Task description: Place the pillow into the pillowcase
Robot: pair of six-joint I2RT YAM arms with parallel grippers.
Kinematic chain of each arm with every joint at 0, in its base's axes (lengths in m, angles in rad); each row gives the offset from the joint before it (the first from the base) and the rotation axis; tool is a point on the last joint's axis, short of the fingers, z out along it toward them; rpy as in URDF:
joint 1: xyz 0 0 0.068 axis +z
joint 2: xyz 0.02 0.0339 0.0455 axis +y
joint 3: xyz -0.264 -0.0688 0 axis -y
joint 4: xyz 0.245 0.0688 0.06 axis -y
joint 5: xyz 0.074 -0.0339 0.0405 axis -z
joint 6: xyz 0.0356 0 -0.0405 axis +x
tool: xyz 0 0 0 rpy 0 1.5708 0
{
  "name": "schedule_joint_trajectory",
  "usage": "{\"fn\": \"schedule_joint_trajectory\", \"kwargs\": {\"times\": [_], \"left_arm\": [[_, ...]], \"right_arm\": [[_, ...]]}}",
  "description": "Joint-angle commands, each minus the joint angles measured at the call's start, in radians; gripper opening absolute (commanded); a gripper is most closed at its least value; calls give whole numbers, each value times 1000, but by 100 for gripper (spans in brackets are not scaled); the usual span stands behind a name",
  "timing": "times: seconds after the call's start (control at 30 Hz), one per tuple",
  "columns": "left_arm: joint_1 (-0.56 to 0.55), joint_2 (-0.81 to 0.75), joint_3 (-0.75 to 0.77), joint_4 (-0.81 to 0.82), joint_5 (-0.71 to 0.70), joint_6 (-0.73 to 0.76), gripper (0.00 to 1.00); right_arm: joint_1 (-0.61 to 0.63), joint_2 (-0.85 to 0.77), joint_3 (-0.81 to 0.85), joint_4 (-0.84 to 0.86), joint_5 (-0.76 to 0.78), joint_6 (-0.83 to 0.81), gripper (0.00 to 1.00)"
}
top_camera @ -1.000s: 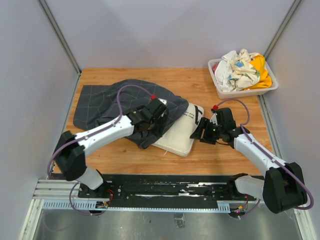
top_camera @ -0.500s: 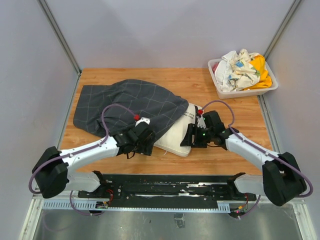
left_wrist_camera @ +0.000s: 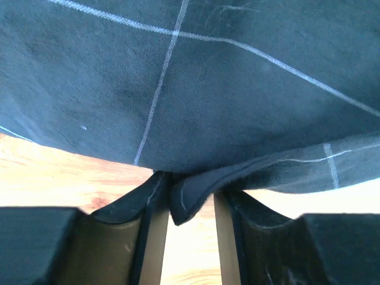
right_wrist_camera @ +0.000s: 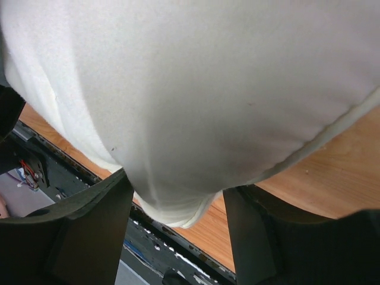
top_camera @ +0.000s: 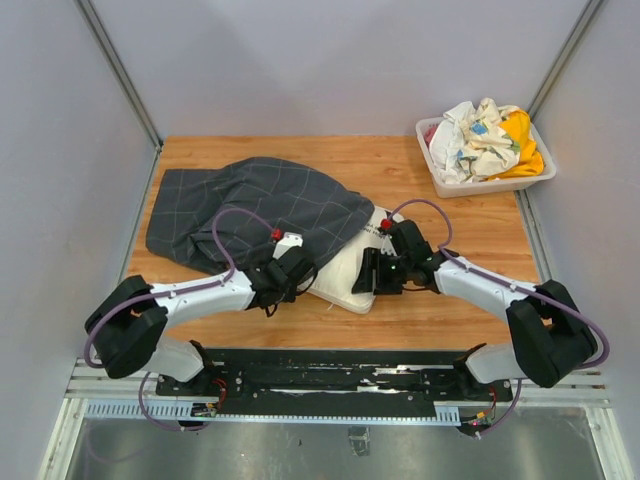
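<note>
The dark grid-checked pillowcase [top_camera: 265, 205] lies bunched on the left half of the table, and its right end lies over the cream pillow [top_camera: 345, 282]. My left gripper [top_camera: 290, 277] is at the pillowcase's near hem. In the left wrist view the left gripper [left_wrist_camera: 187, 191] is open, with a fold of the pillowcase [left_wrist_camera: 190, 89] hanging between its fingers. My right gripper [top_camera: 372, 275] is at the pillow's right edge. In the right wrist view the right gripper [right_wrist_camera: 175, 185] is open wide, with the pillow's [right_wrist_camera: 190, 89] edge bulging between its fingers. The bear print is hidden.
A white bin [top_camera: 492, 185] with white, yellow and patterned cloths [top_camera: 490, 135] stands at the back right corner. The black and silver base rail [top_camera: 330, 385] runs along the table's near edge. Grey walls close off the left, back and right.
My left gripper came down off the pillowcase's top to its near hem. My right gripper moved left onto the pillow's edge. The pillowcase still lies over the pillow.
</note>
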Motion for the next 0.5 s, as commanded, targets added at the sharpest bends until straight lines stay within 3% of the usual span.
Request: {"fn": "schedule_joint_trajectory", "kwargs": {"times": [0.0,0.03,0.13,0.2,0.3,0.47], "left_arm": [[-7,37,37,40,-78,-20,35],[-7,37,36,40,-79,-19,32],[-7,27,41,24,-92,-15,3],[-7,7,53,-6,-103,-12,0],[-7,-45,118,-105,-88,-6,0],[-7,-92,387,-409,-87,8,0]], "right_arm": [[21,34,25,32,73,7,58],[23,36,26,32,78,6,53],[32,43,24,30,91,0,20],[35,46,25,20,86,-5,3],[47,5,31,-11,53,-10,1],[75,-139,124,-163,-42,-13,0]]}}
